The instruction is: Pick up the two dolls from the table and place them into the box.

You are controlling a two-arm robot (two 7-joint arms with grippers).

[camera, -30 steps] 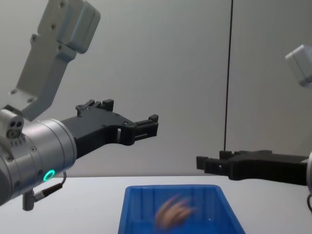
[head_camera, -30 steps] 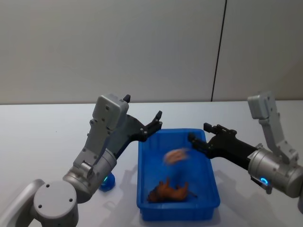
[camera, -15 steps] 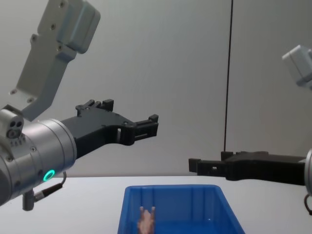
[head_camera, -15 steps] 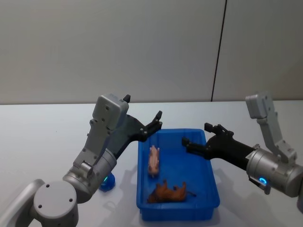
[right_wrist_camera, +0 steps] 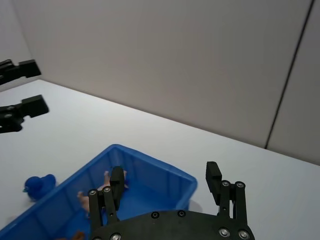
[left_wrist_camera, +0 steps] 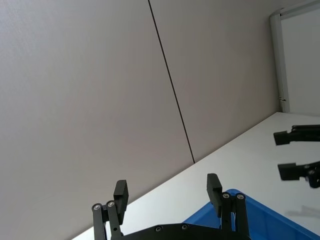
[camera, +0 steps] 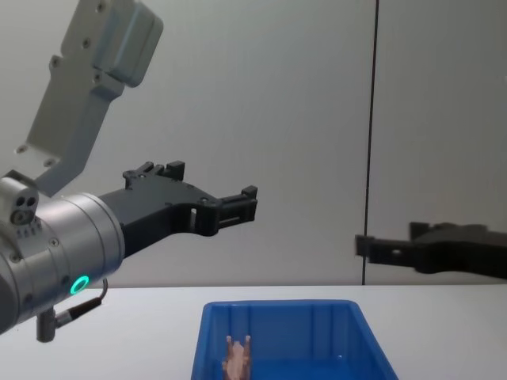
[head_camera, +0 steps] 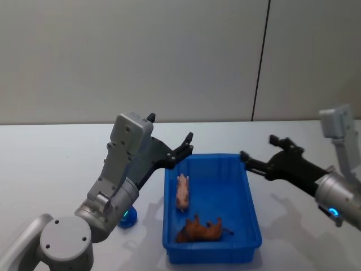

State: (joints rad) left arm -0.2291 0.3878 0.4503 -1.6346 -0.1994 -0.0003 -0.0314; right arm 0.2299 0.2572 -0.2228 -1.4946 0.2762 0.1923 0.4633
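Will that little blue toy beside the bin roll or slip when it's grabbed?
The blue toy is tiny next to the box, so it is probably light. Its rounded head and body suggest it could roll or squirt out of a pinch.

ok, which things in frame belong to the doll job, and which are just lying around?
Job:
pink doll, lying in the blue box
brown doll, in the box near its front wall
left pincer and right pincer, both open and empty, raised near the box's far corners

Just lying about:
dark blue toy, on the table left of the box
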